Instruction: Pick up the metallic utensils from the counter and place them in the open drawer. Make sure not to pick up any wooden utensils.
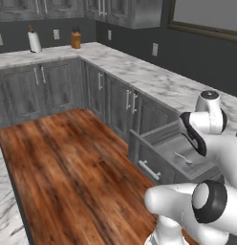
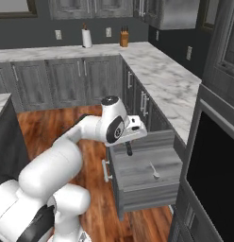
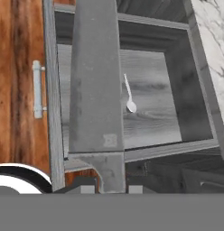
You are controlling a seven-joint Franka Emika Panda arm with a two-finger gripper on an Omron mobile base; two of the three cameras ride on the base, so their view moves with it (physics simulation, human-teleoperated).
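My gripper (image 3: 110, 189) is shut on the short knife, whose broad grey blade (image 3: 95, 76) lies roughly level over the open drawer (image 3: 53, 113). From the right base view the gripper (image 2: 130, 142) hangs just above the drawer's back left part (image 2: 137, 177), with the dark knife (image 2: 129, 150) sticking out from it. A small silvery spoon (image 3: 128, 94) lies on the drawer floor, seen too as the spoon (image 2: 153, 171) and the spoon (image 1: 182, 158). The drawer front carries a silver bar handle (image 3: 38, 90). The wooden spoons are out of view.
The L-shaped marble worktop (image 1: 139, 72) runs above the drawer, with a knife block (image 1: 75, 39) and paper roll (image 1: 34, 42) at the far corner. A marble island edge (image 1: 3, 201) sits at the left. A dark oven front (image 2: 213, 170) stands right of the drawer.
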